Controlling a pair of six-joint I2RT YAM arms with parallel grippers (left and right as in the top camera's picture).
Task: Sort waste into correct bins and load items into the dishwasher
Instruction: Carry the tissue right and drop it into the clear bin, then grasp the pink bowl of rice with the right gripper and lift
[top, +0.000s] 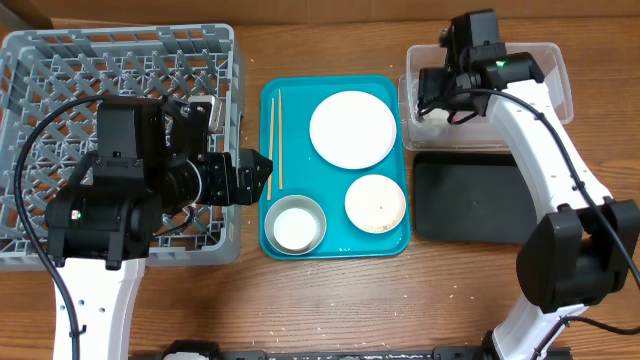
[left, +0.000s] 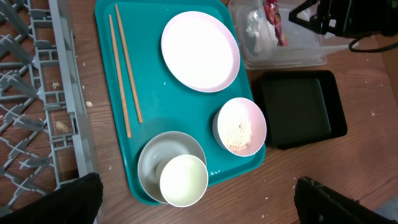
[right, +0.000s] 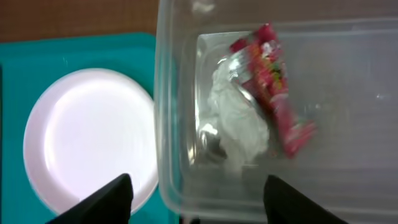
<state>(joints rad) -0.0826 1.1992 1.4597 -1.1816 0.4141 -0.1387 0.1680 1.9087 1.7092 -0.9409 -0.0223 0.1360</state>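
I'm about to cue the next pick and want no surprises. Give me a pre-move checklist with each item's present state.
1. Red wrapper in the clear tub, clear of the right tool: ok, the tool is open above it.
2. Tissue in the same tub: ok.
3. Rice crumbs out of the small bowl: not ok.
4. Black tray free for waste: ok, nothing seen in it.
5. Left tool open: ok.
6. Dish rack loaded: not ok; large plate, chopsticks, grey-rimmed bowl and cup sit on the teal tray.
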